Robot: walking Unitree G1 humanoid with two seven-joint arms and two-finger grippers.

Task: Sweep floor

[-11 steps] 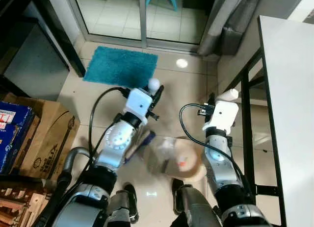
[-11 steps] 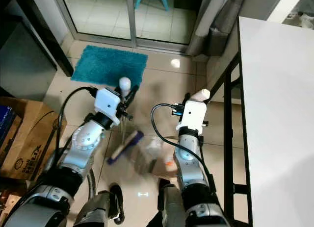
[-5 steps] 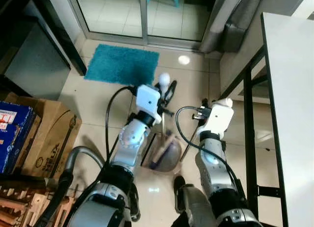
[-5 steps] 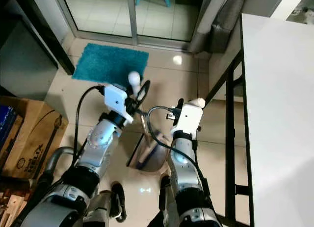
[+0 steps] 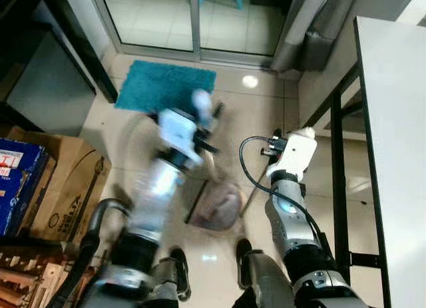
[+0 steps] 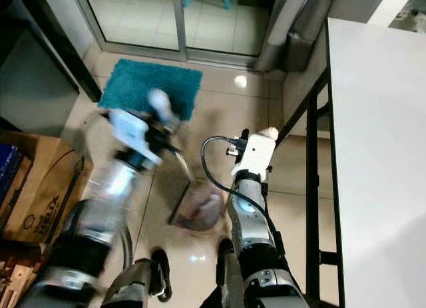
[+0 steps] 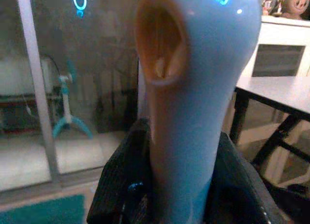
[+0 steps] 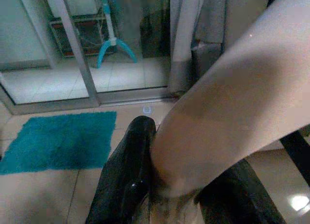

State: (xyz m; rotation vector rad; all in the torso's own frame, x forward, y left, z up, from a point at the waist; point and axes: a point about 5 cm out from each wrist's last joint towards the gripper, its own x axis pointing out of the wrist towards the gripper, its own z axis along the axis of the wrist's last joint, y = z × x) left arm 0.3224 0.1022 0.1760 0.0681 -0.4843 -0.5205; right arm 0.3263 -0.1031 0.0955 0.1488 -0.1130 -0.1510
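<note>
The left hand [image 7: 179, 185] was clamped around the pale handle of a broom [image 7: 193, 88], the black fingers [image 7: 121, 185] pressing it from both sides. From the head camera the left arm was smeared with blur; the handle's rounded white top [image 5: 202, 98] stood over the near edge of a teal mat [image 5: 153, 88], and the stick ran down toward the dustpan [image 5: 216, 205] on the tiled floor [image 5: 126, 135].

The right hand [image 8: 169, 185] gripped the pale dustpan handle [image 8: 232, 108], its fingers [image 8: 128, 175] closed on either side of it. In the head views that handle's white tip [image 6: 269, 132] stood just above the wrist, and a thin shaft slanted down and left to the translucent pan, which lay on the floor just ahead of the robot's feet, between the two arms.

A white bench [image 5: 399, 155] ran along the right side. Cardboard boxes [image 5: 60, 181] sat at the left, and a sliding glass door [image 5: 193, 22] crossed the far end beyond the mat, with a grey curtain [image 5: 313, 22] beside it.
</note>
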